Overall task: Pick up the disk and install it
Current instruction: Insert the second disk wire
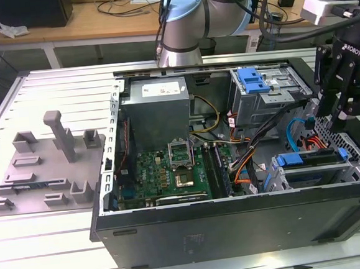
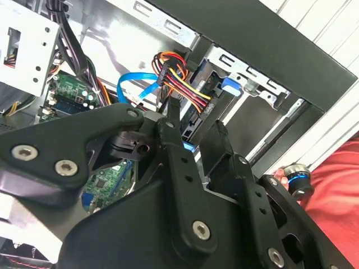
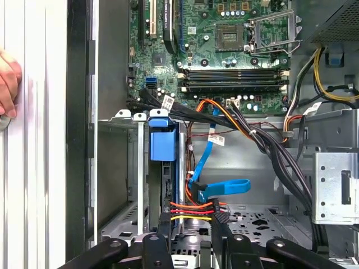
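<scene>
Hanging over the end of the open computer case (image 1: 236, 220) at the exterior view's right, the pincer (image 1: 339, 119) points down toward the drive bay, its two black fingers (image 3: 164, 228) standing apart with nothing between them. The disk (image 1: 314, 175) already sits in the lower bay near the case's front wall, its blue bracket (image 1: 311, 157) running along the top edge; in the first wrist view the same blue bracket (image 3: 163, 140) shows as a block beside the grey bay frame, just ahead of the fingertips. A bundle of red, yellow and black wires (image 3: 193, 210) crosses right between the fingers and the bay, and a flat blue cable (image 3: 216, 188) loops just beside it. Thick black cables (image 1: 264, 134) sweep from the upper drive cage (image 1: 267, 96), with its light-blue latch (image 1: 253, 79), down across the case. The green circuit board (image 1: 170, 172) lies on the case floor, and the grey power supply (image 1: 159, 111) stands at the far side.

The case rests on a pale slotted metal desk (image 1: 51, 244). On that desk, at the exterior view's left, lies a grey tray of holders (image 1: 45, 167). A person's hand (image 3: 8, 81) rests on the desk beside the case wall in the first wrist view. A wooden bench (image 1: 96, 19) with loose cables lines the back of the room.
</scene>
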You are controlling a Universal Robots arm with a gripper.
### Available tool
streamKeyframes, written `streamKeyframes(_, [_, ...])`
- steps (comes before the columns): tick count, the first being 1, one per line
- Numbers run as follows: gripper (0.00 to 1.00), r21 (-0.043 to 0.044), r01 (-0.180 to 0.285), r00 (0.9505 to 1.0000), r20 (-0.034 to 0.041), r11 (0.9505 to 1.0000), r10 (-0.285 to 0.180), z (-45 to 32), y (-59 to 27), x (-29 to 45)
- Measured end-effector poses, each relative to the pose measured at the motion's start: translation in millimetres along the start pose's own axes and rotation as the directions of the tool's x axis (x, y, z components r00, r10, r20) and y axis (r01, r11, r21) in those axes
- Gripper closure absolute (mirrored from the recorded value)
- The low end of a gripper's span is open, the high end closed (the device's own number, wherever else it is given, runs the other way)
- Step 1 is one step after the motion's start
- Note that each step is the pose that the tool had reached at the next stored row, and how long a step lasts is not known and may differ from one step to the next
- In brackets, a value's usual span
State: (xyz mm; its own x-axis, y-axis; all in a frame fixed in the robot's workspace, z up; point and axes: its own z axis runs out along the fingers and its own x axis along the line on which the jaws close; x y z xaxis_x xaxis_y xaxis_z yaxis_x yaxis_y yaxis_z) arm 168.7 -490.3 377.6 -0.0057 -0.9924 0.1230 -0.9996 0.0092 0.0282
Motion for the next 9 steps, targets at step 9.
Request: streamKeyframes(9, [0.58,0.0001,0.001,1.0,-0.0001,1.0,-0.001,0.0,0.0,0.0])
